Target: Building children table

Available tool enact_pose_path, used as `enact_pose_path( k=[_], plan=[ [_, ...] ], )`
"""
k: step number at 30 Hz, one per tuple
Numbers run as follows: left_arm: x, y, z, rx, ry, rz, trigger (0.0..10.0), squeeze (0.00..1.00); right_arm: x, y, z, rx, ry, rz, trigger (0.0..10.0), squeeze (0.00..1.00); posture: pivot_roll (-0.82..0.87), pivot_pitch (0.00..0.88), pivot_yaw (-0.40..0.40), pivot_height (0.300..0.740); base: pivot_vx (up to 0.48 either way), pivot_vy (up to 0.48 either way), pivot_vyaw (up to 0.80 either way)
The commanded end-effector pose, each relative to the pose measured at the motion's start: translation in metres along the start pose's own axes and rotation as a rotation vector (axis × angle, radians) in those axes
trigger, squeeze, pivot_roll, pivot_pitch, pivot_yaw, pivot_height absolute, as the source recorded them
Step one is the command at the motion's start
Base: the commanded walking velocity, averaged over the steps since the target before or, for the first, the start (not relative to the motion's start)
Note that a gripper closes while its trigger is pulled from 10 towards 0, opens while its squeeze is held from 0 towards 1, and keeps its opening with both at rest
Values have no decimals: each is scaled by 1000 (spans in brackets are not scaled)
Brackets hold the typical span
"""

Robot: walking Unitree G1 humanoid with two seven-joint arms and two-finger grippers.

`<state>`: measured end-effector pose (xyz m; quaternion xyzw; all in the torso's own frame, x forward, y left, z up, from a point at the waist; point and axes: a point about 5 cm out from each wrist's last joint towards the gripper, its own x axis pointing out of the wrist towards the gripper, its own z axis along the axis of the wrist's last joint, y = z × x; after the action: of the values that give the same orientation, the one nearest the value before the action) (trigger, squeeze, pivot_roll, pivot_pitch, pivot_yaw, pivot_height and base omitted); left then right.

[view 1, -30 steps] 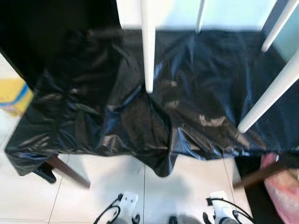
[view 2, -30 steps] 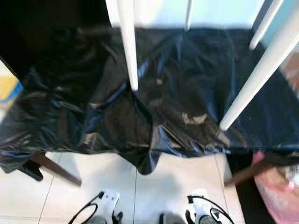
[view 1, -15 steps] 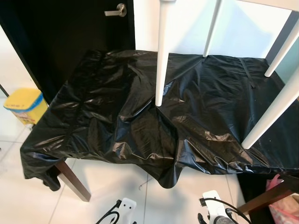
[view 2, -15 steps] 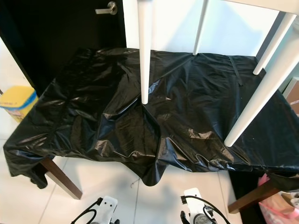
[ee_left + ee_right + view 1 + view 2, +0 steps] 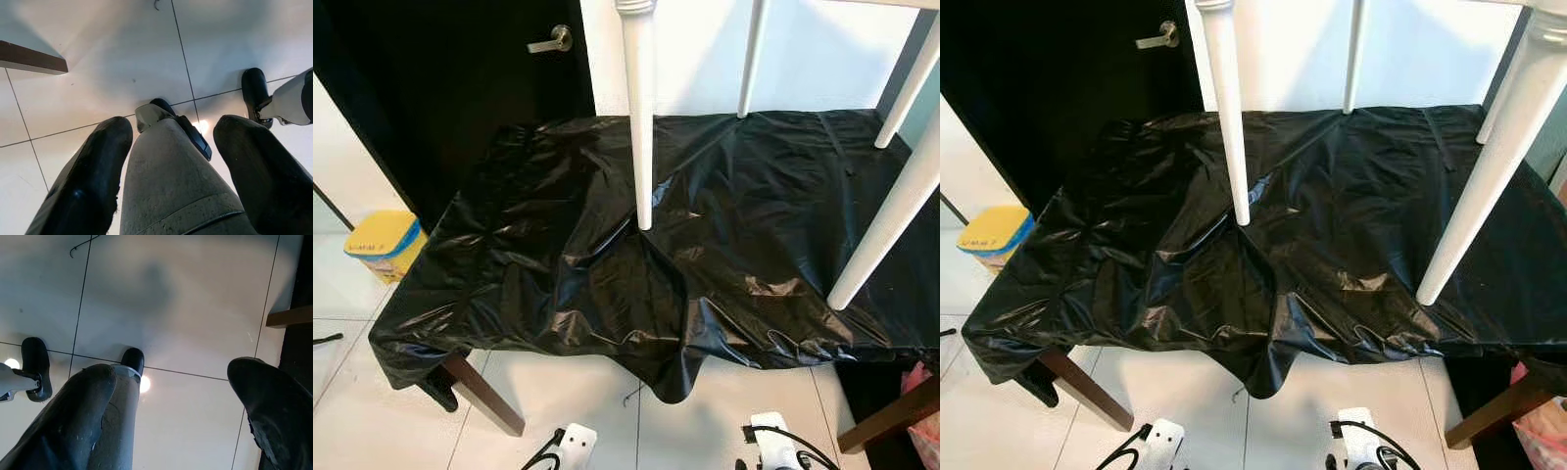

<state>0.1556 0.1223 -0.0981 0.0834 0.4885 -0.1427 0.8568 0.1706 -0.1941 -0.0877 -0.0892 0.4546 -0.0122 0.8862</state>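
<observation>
Looking down from the head, a white children's table [image 5: 641,108] stands with its legs on a black plastic sheet [image 5: 548,245] draped over a low wooden table [image 5: 484,392]. Along the left wrist, the left gripper [image 5: 171,161] hangs open over the tiled floor [image 5: 98,73]. Along the right wrist, the right gripper [image 5: 181,396] hangs open too. The crumpled sheet looks slippery; a careless push could slide the white legs toward the edge.
</observation>
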Motion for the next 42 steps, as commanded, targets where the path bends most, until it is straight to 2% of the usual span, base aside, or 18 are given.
enact_pose_path(
  k=[1,4,10,17,20,27,30,42],
  plan=[
    [-3,-3,-18,-10,62,-18,10000,0,-1,0,-4,16,10,18,10000,0,-81,0,20,740,0,0,0],
    [-3,-4,-17,0,52,-24,10000,0,-1,-2,-4,37,8,40,10000,0,-78,0,19,740,0,0,0],
    [-3,-5,-18,-41,48,-21,10000,0,-3,-10,-12,27,34,36,10000,0,-84,0,23,740,0,0,0],
    [-3,-5,-19,-32,54,-29,10000,0,-3,-7,-11,15,27,44,10000,0,-90,0,31,740,0,0,0],
    [-3,-6,-20,-28,51,-46,10000,0,-3,2,-11,19,22,58,10000,0,-101,0,38,740,0,0,0],
    [-3,-8,-20,2,58,-64,10000,0,-3,0,-13,32,33,46,10000,0,-100,0,29,740,0,0,0],
    [-3,-9,-19,23,55,-73,10000,0,-3,1,-12,8,32,49,10000,0,-99,0,24,740,0,0,0],
    [-3,-10,-18,6,53,-73,10000,0,-2,2,-11,-25,33,56,10000,0,-93,0,16,740,0,0,0]
  ],
)
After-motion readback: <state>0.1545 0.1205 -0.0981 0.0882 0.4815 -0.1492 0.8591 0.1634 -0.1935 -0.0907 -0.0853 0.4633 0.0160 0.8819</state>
